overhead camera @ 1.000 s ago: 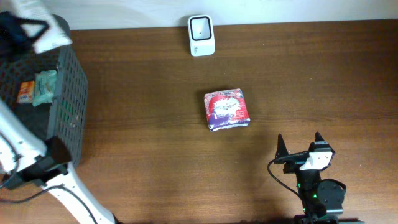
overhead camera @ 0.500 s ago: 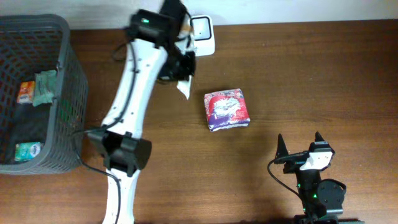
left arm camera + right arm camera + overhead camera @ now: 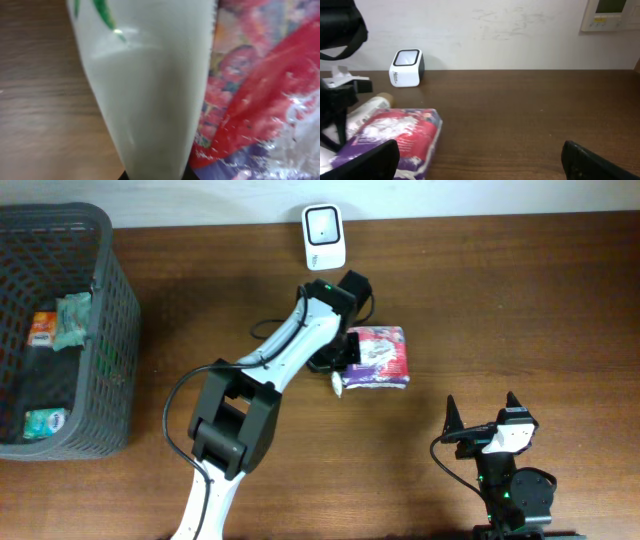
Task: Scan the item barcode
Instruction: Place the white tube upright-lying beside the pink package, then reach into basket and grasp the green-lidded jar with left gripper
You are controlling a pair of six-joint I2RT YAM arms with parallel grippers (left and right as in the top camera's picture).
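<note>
My left gripper is low over the table's middle, shut on a white packet with green print. The packet's lower end pokes out beneath the gripper. It hangs right against the left side of a red and purple package lying on the table; that package also fills the right of the left wrist view. The white barcode scanner stands at the table's back edge, apart from the packet. My right gripper rests open and empty near the front right.
A dark mesh basket with several small packets inside stands at the far left. In the right wrist view the scanner stands against the wall, with the red package at the lower left.
The left arm swung from over the basket to in front of the scanner, then down beside the red package, carrying the white packet. The red package shifted slightly right. The right arm stayed still.
</note>
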